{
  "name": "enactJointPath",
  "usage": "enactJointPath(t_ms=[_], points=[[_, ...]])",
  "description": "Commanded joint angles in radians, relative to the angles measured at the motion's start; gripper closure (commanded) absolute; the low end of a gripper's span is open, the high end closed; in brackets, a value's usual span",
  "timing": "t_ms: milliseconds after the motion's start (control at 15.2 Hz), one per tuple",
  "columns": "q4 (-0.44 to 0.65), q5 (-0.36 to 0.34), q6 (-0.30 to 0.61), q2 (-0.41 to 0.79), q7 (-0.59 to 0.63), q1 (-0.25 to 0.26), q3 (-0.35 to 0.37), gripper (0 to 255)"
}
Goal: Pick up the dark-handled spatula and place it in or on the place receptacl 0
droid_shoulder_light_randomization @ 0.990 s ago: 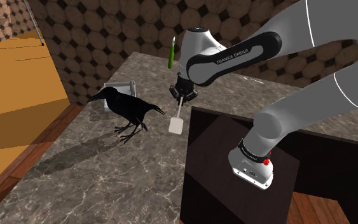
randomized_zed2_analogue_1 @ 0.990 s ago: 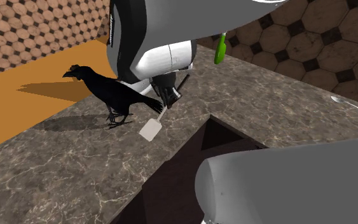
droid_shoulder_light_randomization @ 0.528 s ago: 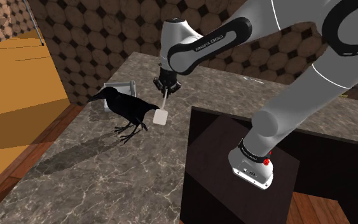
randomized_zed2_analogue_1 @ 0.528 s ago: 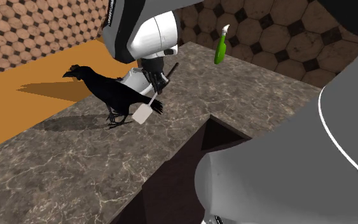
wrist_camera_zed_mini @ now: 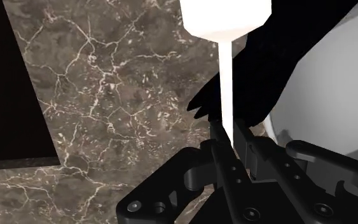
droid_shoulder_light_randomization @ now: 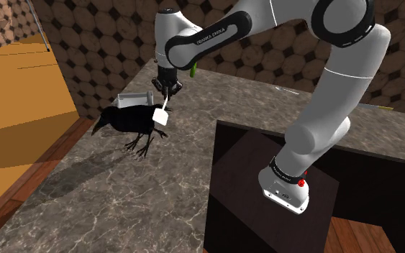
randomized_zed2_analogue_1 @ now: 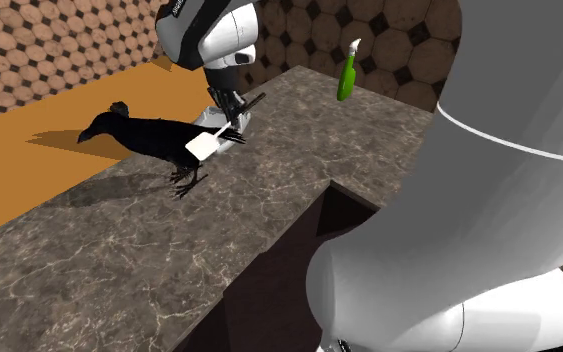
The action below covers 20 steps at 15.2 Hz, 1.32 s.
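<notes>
While everything but the spatula rests on the dark, white-veined marble table (droid_shoulder_light_randomization: 121,194), the white Franka arm (droid_shoulder_light_randomization: 337,65) arcs from its stand out to the table's far corner, as I judge to reach the drop-off.

Black crow figure (droid_shoulder_light_randomization: 125,121): on the table, body leaning low, between the stand and the receptacle, so it sits in the carry path.

Pale grey square tray (droid_shoulder_light_randomization: 134,100), taken as the receptacle: just behind the crow figure, near the table edge.

Dark-handled spatula with white shaft and square white blade (droid_shoulder_light_randomization: 161,115): off the table, hanging blade-down over the crow figure's back. Blade overlaps the bird in both exterior views; contact cannot be told.

All-black end effector (droid_shoulder_light_randomization: 166,88): fingers narrow, clamped on the spatula where shaft meets handle. The dark handle sticks out above, letting the blade hang free below.

Judgement: transport step, well along. Left to do: clear the crow figure, lower into the tray, release. Risk: the blade knocks the bird.
</notes>
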Motion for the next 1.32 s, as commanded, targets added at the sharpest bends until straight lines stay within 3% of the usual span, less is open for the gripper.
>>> enactJointPath(t_ms=[0, 462, 858, 1254], points=[[0.095, -0.047, -0.034, 0.078, 0.028, 0.025, -0.01, 255], [0.53, -0.162, -0.209, 0.372, 0.06, 0.159, -0.067, 255], [1.068, -0.217, -0.427, 0.677, 0.009, 0.324, -0.125, 255], [1.012, -0.225, -0.359, 0.692, 0.023, 0.315, -0.131, 255]])
